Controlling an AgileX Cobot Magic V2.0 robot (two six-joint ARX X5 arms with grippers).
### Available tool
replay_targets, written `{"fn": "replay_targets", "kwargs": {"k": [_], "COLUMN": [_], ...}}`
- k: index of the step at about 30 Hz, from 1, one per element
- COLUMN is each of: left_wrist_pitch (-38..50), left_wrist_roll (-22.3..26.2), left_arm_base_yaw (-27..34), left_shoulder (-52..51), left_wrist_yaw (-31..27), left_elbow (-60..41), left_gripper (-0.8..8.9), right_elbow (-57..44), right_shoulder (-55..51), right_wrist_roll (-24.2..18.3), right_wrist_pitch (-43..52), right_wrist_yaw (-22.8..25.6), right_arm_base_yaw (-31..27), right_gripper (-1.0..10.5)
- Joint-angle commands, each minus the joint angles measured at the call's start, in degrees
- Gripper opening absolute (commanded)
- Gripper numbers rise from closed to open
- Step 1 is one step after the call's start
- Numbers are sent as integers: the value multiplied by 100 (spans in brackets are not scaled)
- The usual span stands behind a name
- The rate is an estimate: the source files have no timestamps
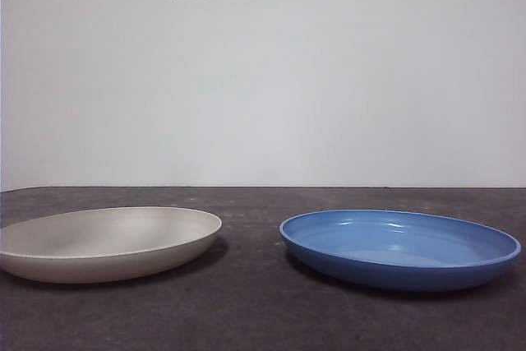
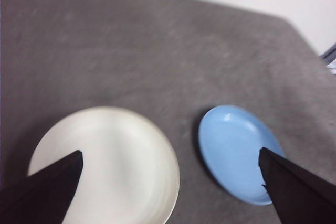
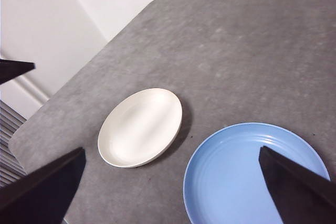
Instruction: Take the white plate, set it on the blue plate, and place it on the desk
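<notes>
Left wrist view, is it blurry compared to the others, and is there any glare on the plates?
Left wrist view: soft with motion blur, the white plate washed out. Right wrist view: sharp, desk grain clear. Front view: crisp, pale highlights on the blue plate, a dark shadow beneath each plate.

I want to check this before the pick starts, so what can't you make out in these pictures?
- White plate: front view's left edge cuts it; the left gripper covers part in the left wrist view.
- Blue plate: right wrist view's bottom edge cuts it.
- Neither arm appears in the front view.
- Left wrist view is slightly blurred.
</notes>
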Motion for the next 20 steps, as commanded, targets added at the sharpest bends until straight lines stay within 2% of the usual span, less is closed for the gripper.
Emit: {"fn": "replay_targets", "kwargs": {"k": [1, 8, 15, 20], "left_wrist_pitch": [-302, -1169, -1362, -1329], "left_wrist_roll": [22, 321, 564, 682], "left_arm_base_yaw": [225, 1073, 1578, 1727], "left_shoulder": [310, 1530, 2780, 3585], "left_wrist_yaw": [225, 1095, 1106, 1108], "left_elbow": [289, 883, 1093, 1093], "left_gripper": [626, 626, 626, 626], "right_elbow": [109, 109, 109, 109], "right_shoulder": [17, 17, 17, 17], "right_wrist_roll": [87, 94, 98, 94], "right_wrist_pitch": [33, 37, 17, -46], "right_wrist_yaw": [-35, -66, -186, -188], "right_arm_base_yaw": [20, 20, 20, 20], "right_gripper": [621, 621, 621, 621]}}
